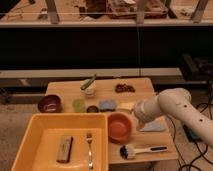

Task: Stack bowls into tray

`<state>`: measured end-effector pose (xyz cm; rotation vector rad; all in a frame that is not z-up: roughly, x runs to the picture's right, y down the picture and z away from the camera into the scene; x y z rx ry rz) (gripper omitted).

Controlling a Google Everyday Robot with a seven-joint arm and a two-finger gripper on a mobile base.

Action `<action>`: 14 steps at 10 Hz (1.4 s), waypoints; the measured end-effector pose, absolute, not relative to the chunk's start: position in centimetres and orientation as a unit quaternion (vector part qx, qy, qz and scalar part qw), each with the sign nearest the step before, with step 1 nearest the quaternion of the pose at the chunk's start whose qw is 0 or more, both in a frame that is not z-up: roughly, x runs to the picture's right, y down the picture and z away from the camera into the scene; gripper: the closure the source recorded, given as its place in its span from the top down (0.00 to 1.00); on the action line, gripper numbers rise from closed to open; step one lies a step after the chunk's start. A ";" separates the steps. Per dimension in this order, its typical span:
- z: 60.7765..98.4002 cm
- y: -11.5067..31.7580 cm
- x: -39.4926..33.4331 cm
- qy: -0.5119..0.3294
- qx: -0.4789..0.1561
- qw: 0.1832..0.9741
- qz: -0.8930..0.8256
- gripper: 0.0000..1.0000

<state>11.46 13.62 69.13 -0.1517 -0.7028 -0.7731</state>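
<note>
- Wooden table (pixel 145 90) stands before a dark shelving wall; a cluttered counter runs along the top of the view
- Yellow tray (pixel 30 145) sits at the table's front left corner, overhanging the near edge; inside it lie a fork (pixel 90 149) and a brown rectangular block (pixel 65 148), side by side and apart
- Orange-red bowl (pixel 119 127) upright on the table, just beside the tray's right wall, outside the tray
- Dark maroon bowl (pixel 49 104) upright at the table's left edge, behind the tray, well apart from the other bowl
- Small green cup (pixel 78 105) and blue sponge (pixel 106 105) in a row behind the tray
- White arm (pixel 175 107) reaches in from the right, over a grey-blue pad (pixel 154 127)
- Gripper (pixel 136 119) hangs just beside the orange-red bowl's right rim; jaws spread wide, apparently holding nothing, though the fingers are hard to make out against the arm
- Dish brush (pixel 142 150) lies at the front edge, right of the tray
</note>
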 end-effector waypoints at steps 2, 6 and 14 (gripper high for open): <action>69.1 13.6 11.4 -0.335 -0.072 0.864 -0.369 0.80; 70.6 16.2 11.3 -0.340 -0.073 0.859 -0.374 0.80; 76.2 22.8 11.7 -0.323 -0.102 0.852 -0.398 0.80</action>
